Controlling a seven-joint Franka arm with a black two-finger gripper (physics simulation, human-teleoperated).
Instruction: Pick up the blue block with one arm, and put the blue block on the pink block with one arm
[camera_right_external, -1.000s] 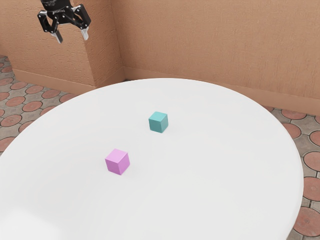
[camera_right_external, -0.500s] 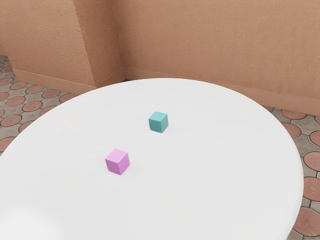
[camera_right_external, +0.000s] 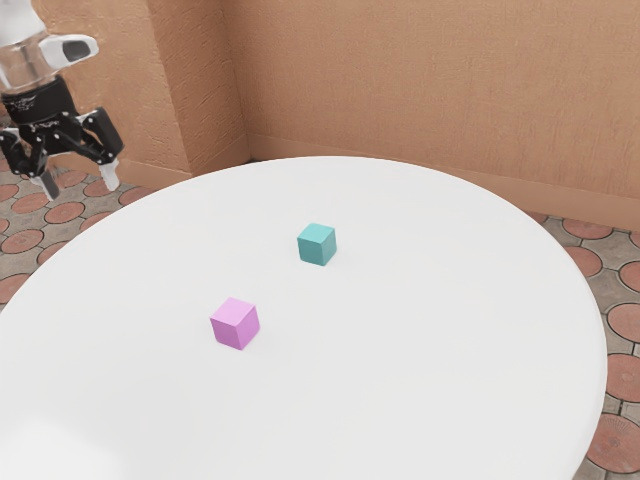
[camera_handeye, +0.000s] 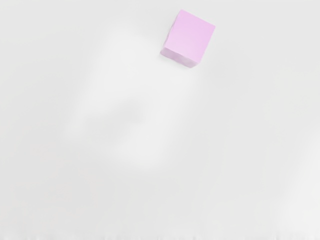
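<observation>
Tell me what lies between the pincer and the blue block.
Nothing: in the exterior view, bare table separates the pincer from the blue block; the pink block sits off that line.

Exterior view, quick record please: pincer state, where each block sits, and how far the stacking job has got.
pincer: open, empty, in the air at the exterior view's left, well apart from both blocks
blue block: resting on the table, nothing touching it
pink block: on the table, apart from the blue block, nearer the camera and toward the exterior view's left; nothing on top
wrist view: pink block on the white tabletop
task progress: pick not yet begun
</observation>
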